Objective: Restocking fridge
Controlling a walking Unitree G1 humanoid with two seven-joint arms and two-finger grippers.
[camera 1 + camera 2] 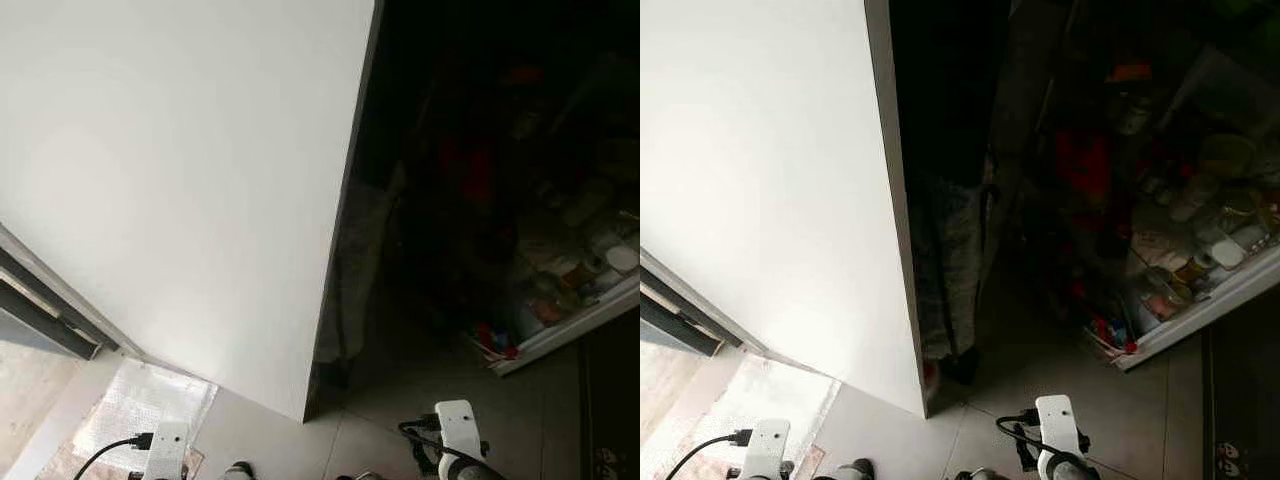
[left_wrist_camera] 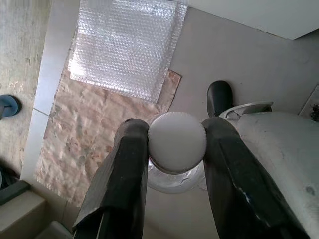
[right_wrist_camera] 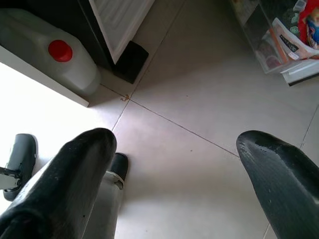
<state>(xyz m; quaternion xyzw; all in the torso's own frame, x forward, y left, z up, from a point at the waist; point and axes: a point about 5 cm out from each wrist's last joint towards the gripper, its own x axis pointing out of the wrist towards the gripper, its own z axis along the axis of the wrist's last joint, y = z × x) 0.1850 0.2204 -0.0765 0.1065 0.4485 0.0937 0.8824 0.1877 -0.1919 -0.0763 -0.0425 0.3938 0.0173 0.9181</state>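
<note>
My left gripper (image 2: pixel 177 144) is shut on a clear bottle with a round white cap (image 2: pixel 177 132), its black fingers (image 2: pixel 130 154) pressing the neck from both sides, low over the floor. My right gripper (image 3: pixel 174 142) hangs open above pale floor tiles with nothing between its fingers. Ahead stands the fridge: a big white panel (image 1: pixel 180 180) on the left and a dark opening (image 1: pixel 450 200) beside it. On the right, an open door shelf (image 1: pixel 1200 310) is packed with several jars and packets. Both wrists, left (image 1: pixel 165 450) and right (image 1: pixel 458 430), sit at the bottom edge.
A bubble-wrap sheet (image 2: pixel 124 45) lies on brown paper on the floor at my left. A white jug with a red cap (image 3: pixel 60 50) stands by a dark base. A dim grey shape (image 1: pixel 945 270) hangs just inside the opening. A dark door track (image 1: pixel 40 310) runs at far left.
</note>
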